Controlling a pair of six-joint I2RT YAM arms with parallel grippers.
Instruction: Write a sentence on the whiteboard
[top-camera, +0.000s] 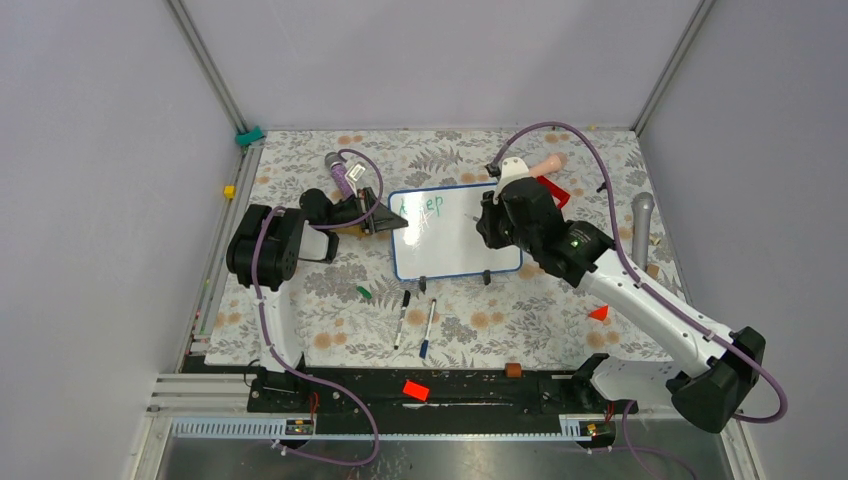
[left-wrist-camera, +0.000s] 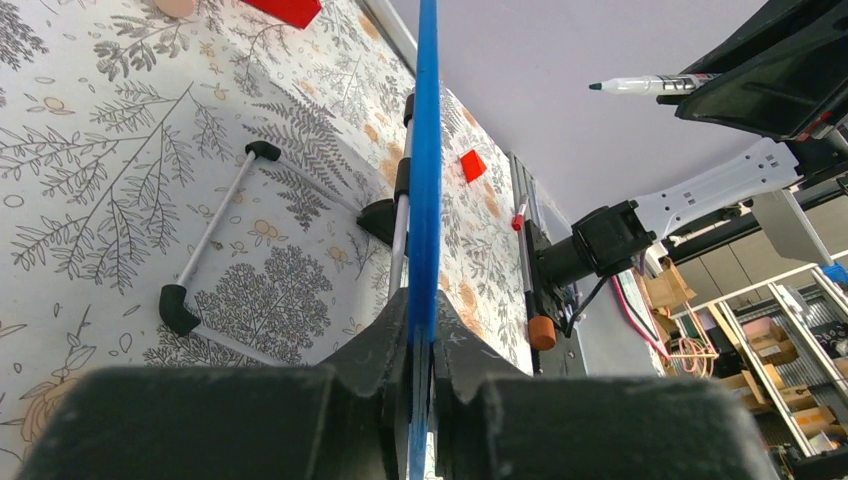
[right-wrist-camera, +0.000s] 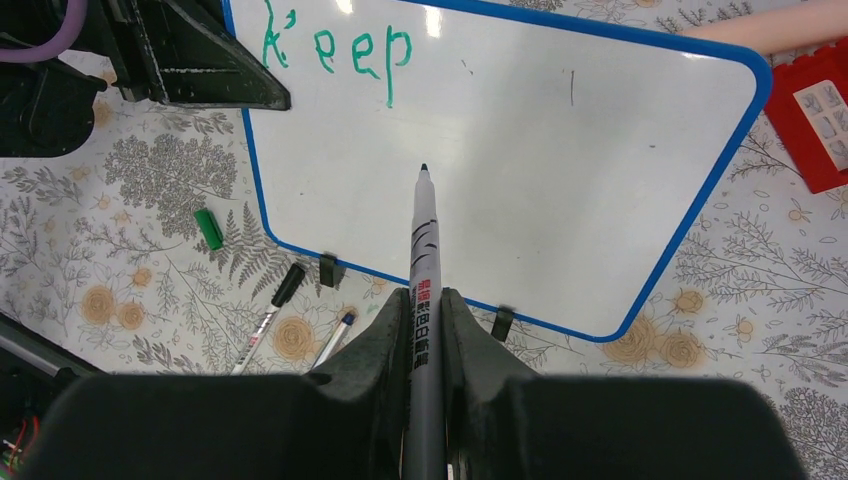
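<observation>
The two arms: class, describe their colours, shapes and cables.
The left arm and right arm have white links, bulky black joints and trailing purple cables. A green light marks the right one. The left gripper and right gripper have black wedge-shaped fingers.

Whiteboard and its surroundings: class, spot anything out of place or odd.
A green cap lies loose on the table beside the whiteboard, likely off the marker in the right gripper. A short stray stroke sits on the board's blank right half.

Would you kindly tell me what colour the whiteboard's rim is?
The whiteboard rim is blue, seen best in the right wrist view.
</observation>
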